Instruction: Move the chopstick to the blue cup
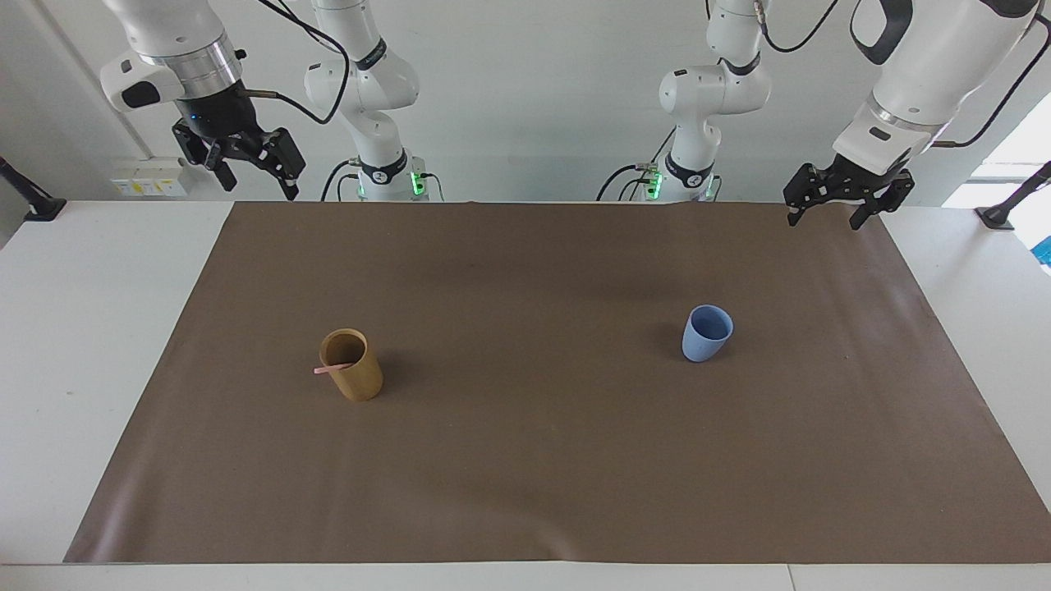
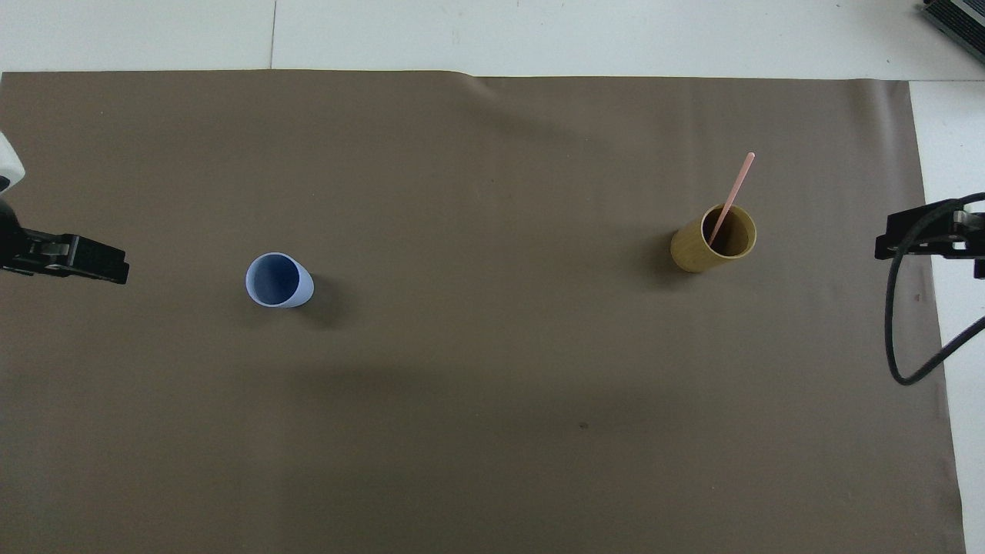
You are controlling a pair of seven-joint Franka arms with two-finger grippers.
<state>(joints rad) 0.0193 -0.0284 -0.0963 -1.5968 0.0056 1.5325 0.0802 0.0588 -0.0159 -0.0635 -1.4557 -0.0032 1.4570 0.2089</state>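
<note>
Nothing's started yet: you're at the pre-reach step, both arms parked up high at the robots' end.

Right gripper [image 1: 259, 174] hangs in the top corner of the facing view, over the counter [image 1: 82, 328] edge just off the mat [image 1: 525, 460], fingers apart, empty. Left gripper [image 1: 825, 215] hangs over the mat's other top corner, fingers also apart, empty.

Blue cup [image 1: 704, 335] stands upright at mid-frame height toward the left arm's end, nothing in it as far as you can see. A bit lower in the facing view, i.e. farther from the robots, toward the right arm's end, is the tan holder [image 1: 355, 377]. The chopstick [image 1: 332, 368] stands in it, leaning on the rim, top end sticking out away from the robots.

Next move, I'd say: right arm is the closer one, so bring it over the holder, line the fingers up w/ the exposed end and pinch above the rim. Thin target, slanted, so approach angle matters; a knock could tip the holder.

Hard to read: the chopstick's lower part is hidden inside the holder, so depth and seating are unknown. In the overhead view both grippers are cut off at the frame edges, only tips showing.
</note>
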